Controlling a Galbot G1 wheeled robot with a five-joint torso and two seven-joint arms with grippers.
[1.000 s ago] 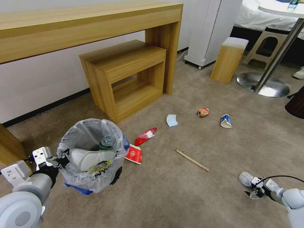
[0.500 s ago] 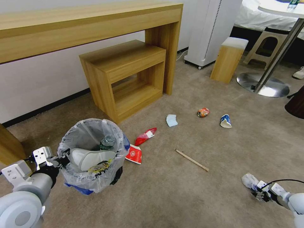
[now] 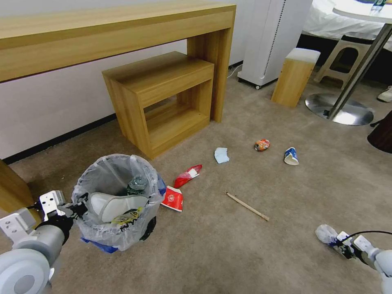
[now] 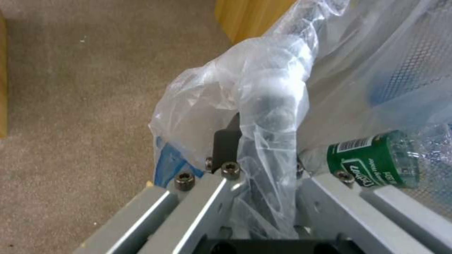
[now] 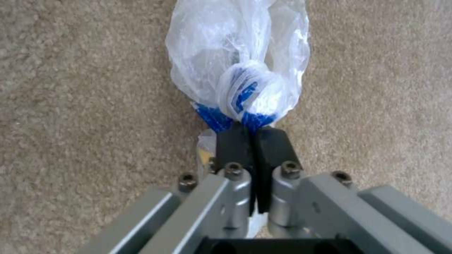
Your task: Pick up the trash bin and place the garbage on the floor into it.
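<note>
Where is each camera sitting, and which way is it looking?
Head view: up on the robot's head, looking forward and down at the floor; both arms show at the lower corners.
Left wrist view: on the left arm, facing the trash bin; the left gripper clamps its rim.
Right wrist view: on the right arm, facing carpet; the right gripper pinches a plastic bag.
Head and left wrist views both show the bin and its green-labelled bottle.

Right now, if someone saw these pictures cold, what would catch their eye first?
Probably the trash bin at lower left, its crinkly liner pinched at the rim by the left hand, with a white slipper and a green-labelled bottle already inside. Next, the right hand low at the right, shut on a small clear bag with blue print. Between them, litter dots the beige carpet: red wrappers, a wooden stick.
</note>
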